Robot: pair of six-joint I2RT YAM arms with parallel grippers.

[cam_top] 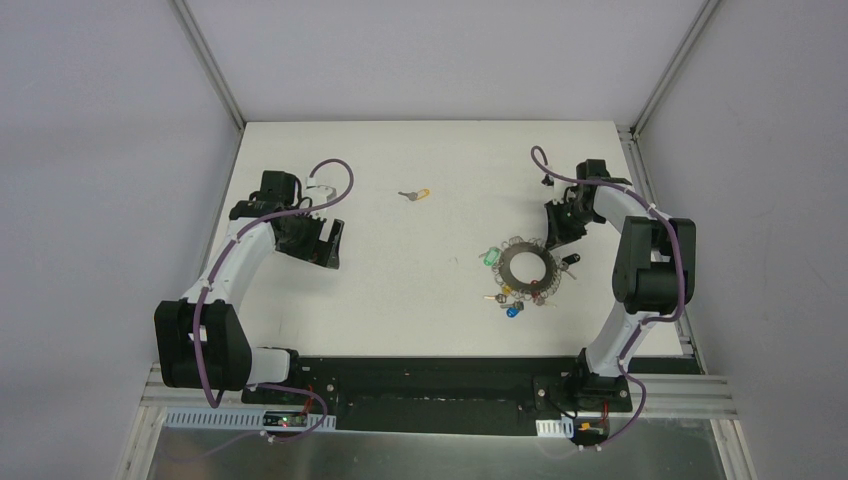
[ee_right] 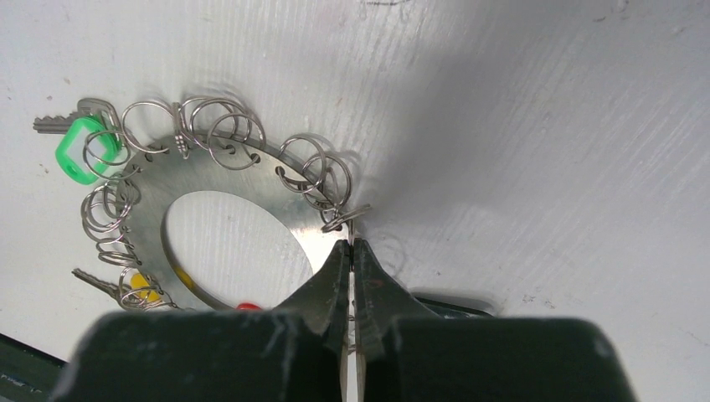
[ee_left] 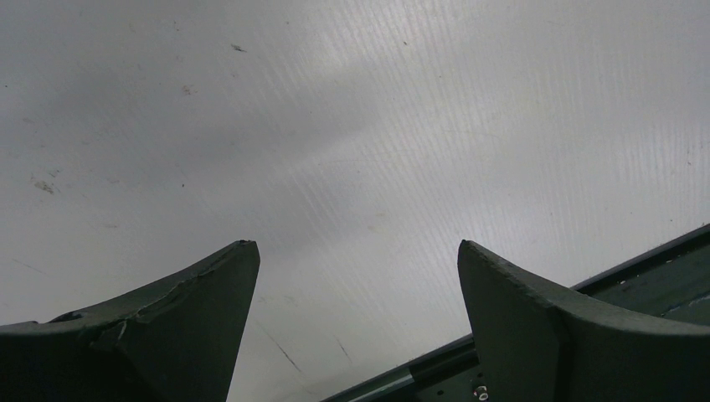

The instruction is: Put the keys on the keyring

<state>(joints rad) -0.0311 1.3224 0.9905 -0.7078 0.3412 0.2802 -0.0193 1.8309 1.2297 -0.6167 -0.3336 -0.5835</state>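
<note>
The keyring [cam_top: 527, 268] is a flat grey metal ring fringed with wire loops and small keys, lying right of centre. In the right wrist view the keyring [ee_right: 251, 188] carries a green-headed key [ee_right: 81, 151], a yellow one [ee_right: 142, 289] and a red one [ee_right: 246, 306]. My right gripper [ee_right: 352, 244] is shut on a thin silver wire loop [ee_right: 347, 219] at the ring's right edge; the gripper also shows from above [cam_top: 560, 240]. A loose yellow-headed key [cam_top: 415, 194] lies alone at mid-table. My left gripper [ee_left: 356, 251] is open and empty over bare table [cam_top: 325, 243].
A black key head [cam_top: 571, 260] lies just right of the keyring, under my right gripper. Blue and other coloured key heads [cam_top: 512, 310] hang at the ring's near side. Grey walls enclose the white table [cam_top: 420, 320]; the black base rail runs along the near edge.
</note>
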